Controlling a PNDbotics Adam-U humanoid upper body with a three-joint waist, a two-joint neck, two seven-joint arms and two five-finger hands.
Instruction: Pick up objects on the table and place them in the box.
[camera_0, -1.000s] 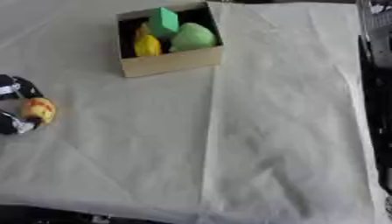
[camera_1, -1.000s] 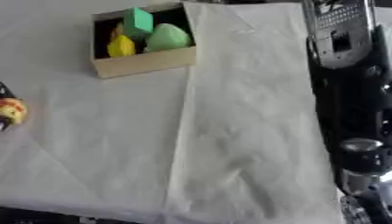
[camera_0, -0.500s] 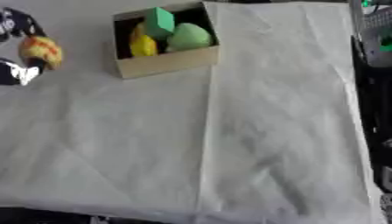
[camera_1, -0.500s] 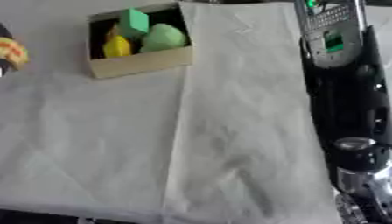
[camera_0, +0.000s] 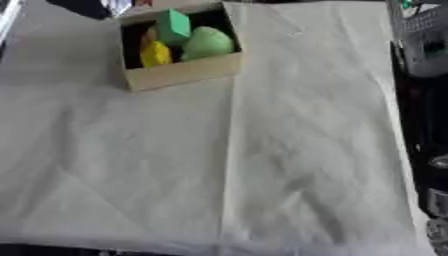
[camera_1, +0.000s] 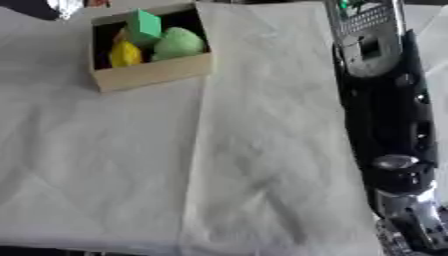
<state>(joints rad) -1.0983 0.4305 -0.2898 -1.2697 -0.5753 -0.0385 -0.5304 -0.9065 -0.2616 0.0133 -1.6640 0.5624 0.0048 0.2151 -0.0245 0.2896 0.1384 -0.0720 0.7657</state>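
A cardboard box (camera_0: 179, 72) stands at the far left of the white cloth. Inside it are a green block (camera_0: 173, 25), a pale green rounded fruit (camera_0: 207, 43) and a yellow fruit (camera_0: 156, 53). My left hand (camera_0: 87, 6) is a dark shape at the top edge, just behind the box's far left corner and mostly cut off. A sliver of the red and yellow fruit (camera_0: 140, 3) shows in its hold. My right arm (camera_1: 385, 115) runs down the right side, black and silver; its hand is not clear.
The white cloth (camera_0: 262, 165) covers the table, creased down the middle, with nothing lying on its near part. The table's front edge runs along the bottom. A grey panel with a green light (camera_1: 363, 20) sits at the upper right.
My left hand has carried the red and yellow fruit from the left edge up and right, to just behind the box. The view has also shifted a little.
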